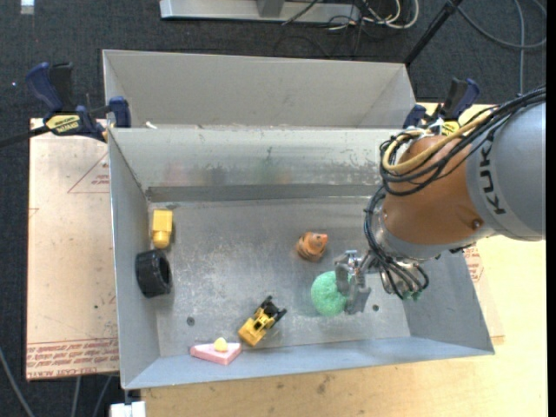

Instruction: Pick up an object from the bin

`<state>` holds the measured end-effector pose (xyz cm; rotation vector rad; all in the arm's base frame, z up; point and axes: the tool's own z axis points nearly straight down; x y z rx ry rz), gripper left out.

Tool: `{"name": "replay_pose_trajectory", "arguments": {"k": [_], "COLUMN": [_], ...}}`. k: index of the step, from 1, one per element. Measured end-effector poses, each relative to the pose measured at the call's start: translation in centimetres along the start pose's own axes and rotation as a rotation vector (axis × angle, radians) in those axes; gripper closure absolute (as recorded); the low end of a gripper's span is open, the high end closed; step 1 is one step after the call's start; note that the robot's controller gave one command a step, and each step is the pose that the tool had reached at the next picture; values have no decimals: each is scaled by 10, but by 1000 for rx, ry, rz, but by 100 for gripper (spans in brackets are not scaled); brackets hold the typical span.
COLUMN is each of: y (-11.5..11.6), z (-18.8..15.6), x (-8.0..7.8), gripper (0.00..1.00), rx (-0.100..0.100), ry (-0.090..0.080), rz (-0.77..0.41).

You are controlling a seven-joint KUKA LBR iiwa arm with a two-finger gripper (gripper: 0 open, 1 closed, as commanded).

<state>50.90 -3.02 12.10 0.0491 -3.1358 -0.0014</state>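
Green ball (325, 295): round, fuzzy-looking, pale mint green, no markings to be made out. Lies on the floor of the bin (261, 268), right of centre and toward the near wall, resting on the metal, not lifted. Touches or all but touches the hand (353, 287) on its right side; cannot tell which.

Hand low in the bin, just right of the ball, below the orange cover (430, 207) and a bundle of dark wrist cables (401, 278). Cannot tell how far open the hand is, nor whether anything is gripped in it.

Just up and left of the ball, apart from it: a small brown lump (313, 246) with an orange tint. Further left along the near wall: a yellow and black toy vehicle (261, 321), lying askew, and a flat pink piece (215, 351) with something small and yellow on top. By the left wall: a black ring (154, 274), with a yellow block (162, 228) just above it. All well apart from the hand.

Bin of dull grey metal, floor scuffed and speckled, walls sloping outward. Around it, dark carpeted floor (78, 24), with loose floor cables (391, 7) and the pale grey base of a stand (261, 7) on the far side.
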Motion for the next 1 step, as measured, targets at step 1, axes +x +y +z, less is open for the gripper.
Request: {"name": "replay_pose_trajectory", "arguments": {"k": [1], "y": [15], "z": [-71], "x": [-36], "gripper": [100], "rx": [0], "ry": [-8], "rz": [-16]}}
